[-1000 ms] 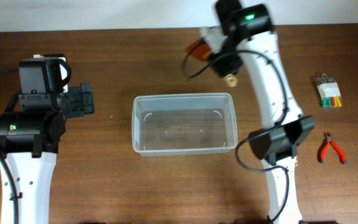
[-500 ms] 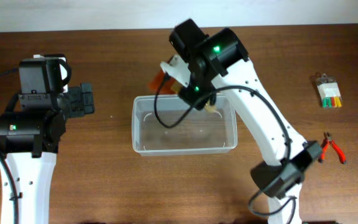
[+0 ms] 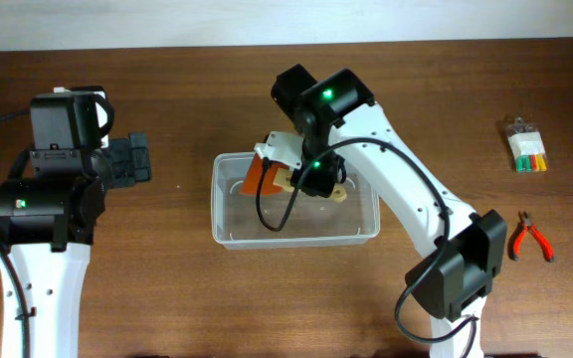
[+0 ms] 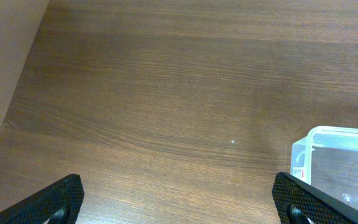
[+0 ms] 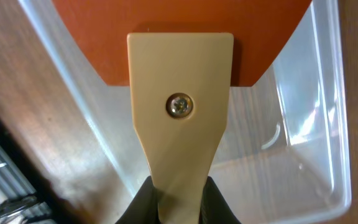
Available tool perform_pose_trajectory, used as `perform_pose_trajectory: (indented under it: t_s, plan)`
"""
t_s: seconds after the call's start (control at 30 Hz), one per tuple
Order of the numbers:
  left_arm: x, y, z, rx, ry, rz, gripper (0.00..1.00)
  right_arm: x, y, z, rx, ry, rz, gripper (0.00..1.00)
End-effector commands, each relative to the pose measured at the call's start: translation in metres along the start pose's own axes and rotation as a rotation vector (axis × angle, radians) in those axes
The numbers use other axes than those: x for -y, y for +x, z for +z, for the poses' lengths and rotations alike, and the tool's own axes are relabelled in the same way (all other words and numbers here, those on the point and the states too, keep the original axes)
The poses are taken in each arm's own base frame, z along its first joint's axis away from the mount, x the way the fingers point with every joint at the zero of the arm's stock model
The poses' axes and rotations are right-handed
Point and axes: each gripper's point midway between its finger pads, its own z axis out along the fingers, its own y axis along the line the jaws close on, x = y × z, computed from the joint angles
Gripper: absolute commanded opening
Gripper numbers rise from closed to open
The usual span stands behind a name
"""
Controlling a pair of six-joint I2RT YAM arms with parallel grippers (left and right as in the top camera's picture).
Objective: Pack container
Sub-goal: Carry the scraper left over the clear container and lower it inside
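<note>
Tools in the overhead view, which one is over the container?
The orange-bladed scraper, held in the right gripper over the container; the red pliers lie on the table, away from it.

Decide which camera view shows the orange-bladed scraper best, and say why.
The right wrist view: the scraper fills the frame, its tan handle, screw and orange blade sharp. Overhead shows only parts of the blade and handle beside the right arm. The left wrist view misses it, showing just a container corner.

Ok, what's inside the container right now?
Only the orange-bladed scraper, held by the right gripper over the container; whether it touches the floor I cannot tell. The visible floor is bare. The scraper, gripper and arm hide the part beneath them.
</note>
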Motion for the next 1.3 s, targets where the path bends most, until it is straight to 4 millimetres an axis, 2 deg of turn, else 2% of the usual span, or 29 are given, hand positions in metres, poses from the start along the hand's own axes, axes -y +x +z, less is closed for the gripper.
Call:
perform_pose_trajectory:
  t_s: [0.0, 0.17, 0.37, 0.87, 1.27]
  plan:
    - [-0.004, -0.007, -0.006, 0.024, -0.013, -0.016, 0.99, -0.001, -0.003, 0.021, 0.002, -0.03, -0.126, 0.08]
    - [-0.003, -0.007, -0.006, 0.024, -0.013, -0.015, 0.99, 0.005, -0.006, 0.042, 0.014, -0.019, -0.229, 0.13]
    - [-0.003, -0.007, -0.006, 0.024, -0.013, -0.015, 0.99, 0.017, -0.013, 0.059, 0.047, 0.017, -0.234, 0.1]
    - [-0.004, -0.007, -0.006, 0.024, -0.013, -0.016, 0.99, 0.034, 0.011, 0.088, 0.035, 0.001, -0.167, 0.09]
    - [-0.003, -0.007, -0.006, 0.024, -0.013, -0.015, 0.99, 0.032, 0.017, 0.116, 0.033, -0.001, -0.167, 0.1]
